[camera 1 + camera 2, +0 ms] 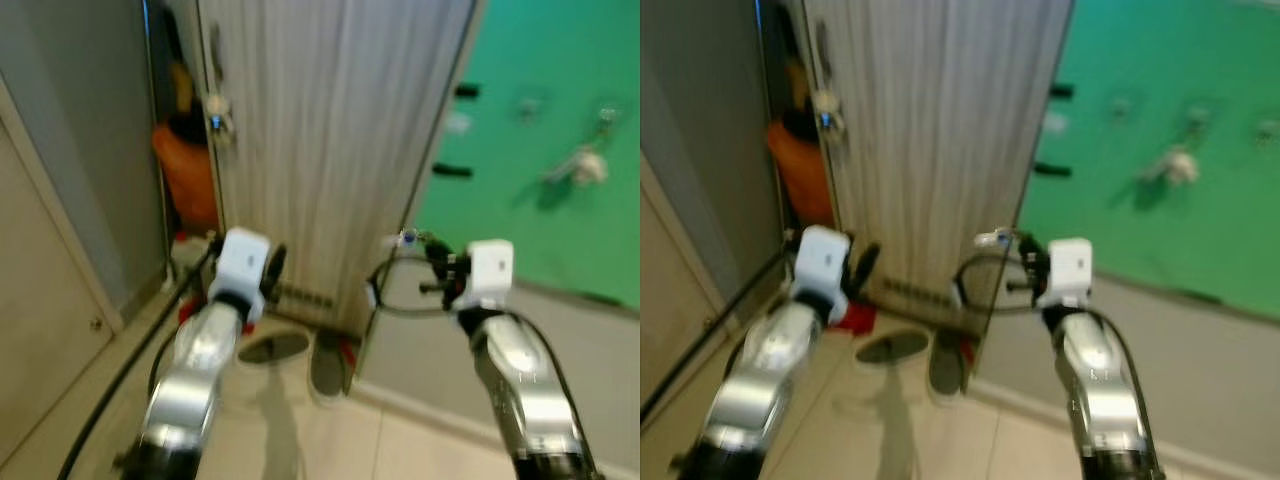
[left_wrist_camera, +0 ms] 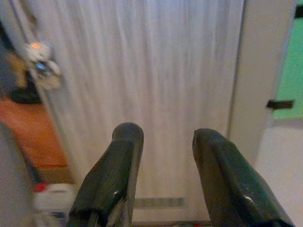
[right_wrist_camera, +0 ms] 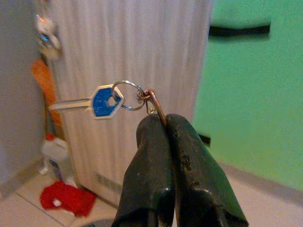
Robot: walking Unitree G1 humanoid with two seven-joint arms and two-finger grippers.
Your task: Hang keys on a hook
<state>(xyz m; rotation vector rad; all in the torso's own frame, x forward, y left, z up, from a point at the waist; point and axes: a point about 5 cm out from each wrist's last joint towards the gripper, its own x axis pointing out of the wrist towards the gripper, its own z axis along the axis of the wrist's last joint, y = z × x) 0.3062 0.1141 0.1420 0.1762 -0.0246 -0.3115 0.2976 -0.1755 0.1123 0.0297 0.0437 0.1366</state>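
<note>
Gripping a thin copper-coloured loop between pressed-together jaws, the right gripper point(image 3: 163, 124) holds a silver key with a blue hexagonal head point(image 3: 97, 101) on a steel split ring, raised in front of the pale ribbed wooden door point(image 3: 137, 56). To the right stands a green wall point(image 1: 545, 120) with blurred hooks, one carrying a pale hanging object point(image 1: 585, 165). Left gripper point(image 2: 163, 156) faces the same door, jaws apart and empty.

Key point(image 3: 97, 101): blue hexagonal head, silver blade horizontal, on a steel ring with a copper loop point(image 3: 157, 109) pinched in the right gripper point(image 3: 166, 124).
</note>
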